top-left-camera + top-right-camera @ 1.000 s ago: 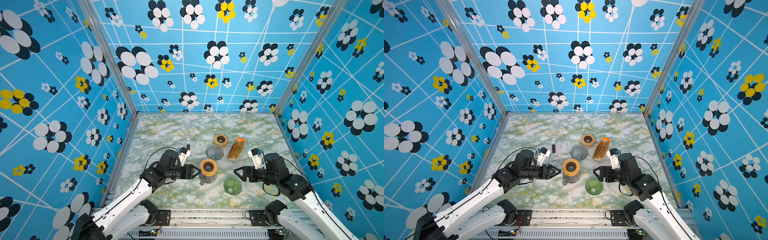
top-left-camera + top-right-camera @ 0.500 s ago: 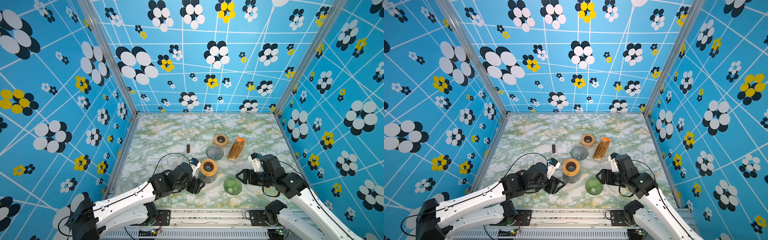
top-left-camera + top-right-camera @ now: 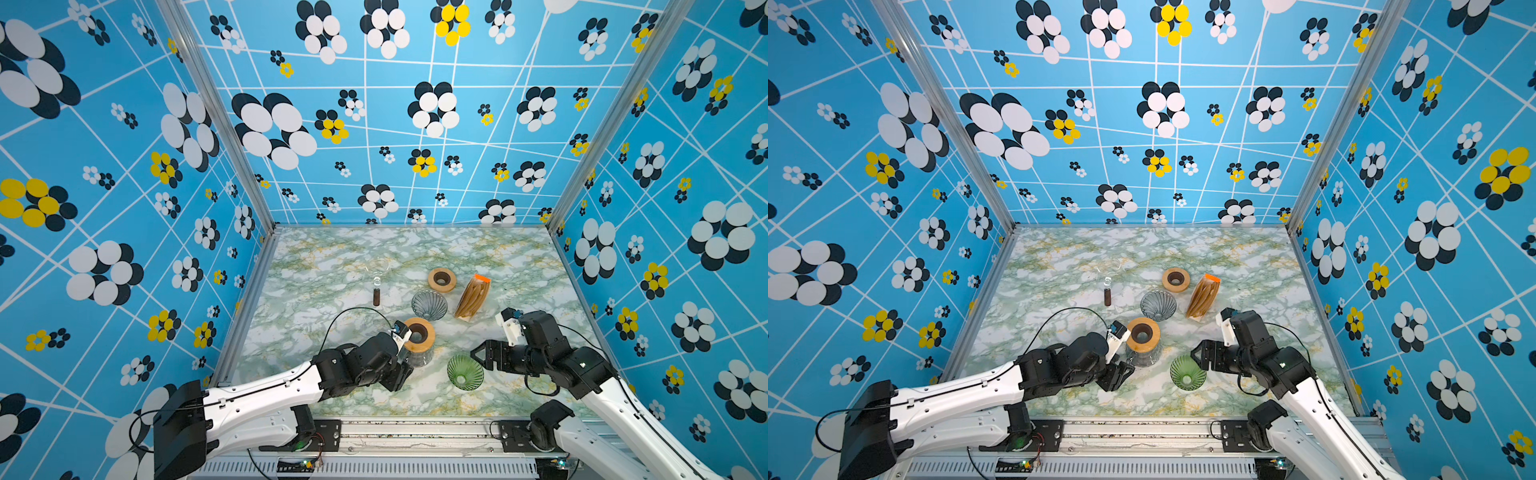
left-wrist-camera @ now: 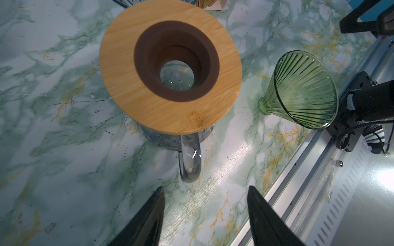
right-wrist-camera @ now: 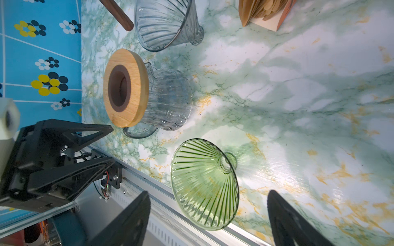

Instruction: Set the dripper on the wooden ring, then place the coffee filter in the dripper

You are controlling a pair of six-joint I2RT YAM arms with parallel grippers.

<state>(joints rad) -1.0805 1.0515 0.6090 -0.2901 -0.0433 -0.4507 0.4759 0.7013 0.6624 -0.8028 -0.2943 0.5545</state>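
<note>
A stack of brown paper coffee filters stands in an orange-topped holder at mid table; no gripper holds one. A green glass dripper stands upright near the front edge. A grey glass dripper stands further back. My right gripper is open just right of the green dripper, whose rim is still below the fingers, untouched. My left gripper is open and empty, just short of the carafe's handle.
A glass carafe with a wooden collar stands between the arms. A second wooden ring and a brown-handled scoop lie further back. The metal front rail runs close in front of the green dripper.
My left arm has swung from the carafe's left side round to its front, by the handle. The right gripper has edged closer to the green dripper.
</note>
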